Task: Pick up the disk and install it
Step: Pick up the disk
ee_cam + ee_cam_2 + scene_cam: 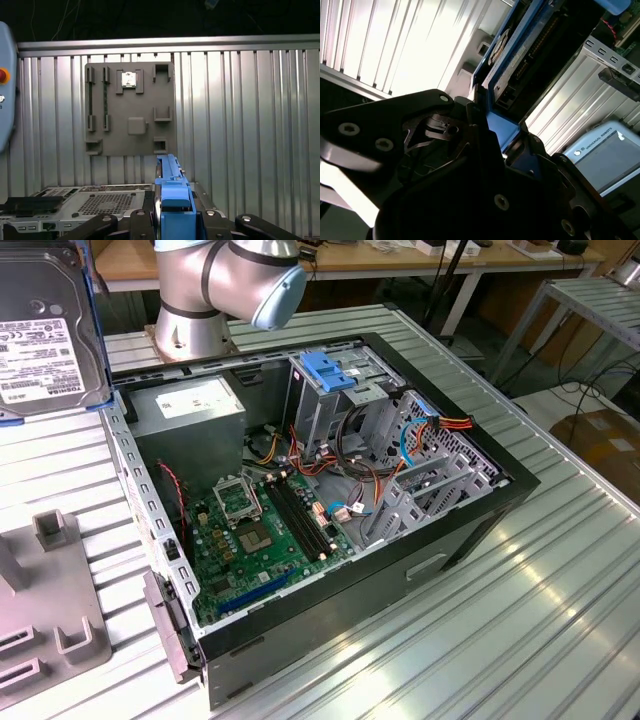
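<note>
Your gripper [172, 216] was clamped shut on the disk [45, 330], gripping its blue rail, with the long axis running straight out from the grip. The disk hung outside the case [430, 565], beyond its power-supply corner and well apart from the cage [335, 390].

A ribbed silver metal tabletop [560, 570] carries an open black tower computer case [400, 580], which lies on its side across the middle with its open side up. A flat grey fixture plate with raised slots and brackets [50, 625] lies just beside the case, towards the tabletop's edge on the exterior view's left. The arm's round grey base [185, 335] stands at the tabletop's far edge in the exterior view, behind the case.
</note>
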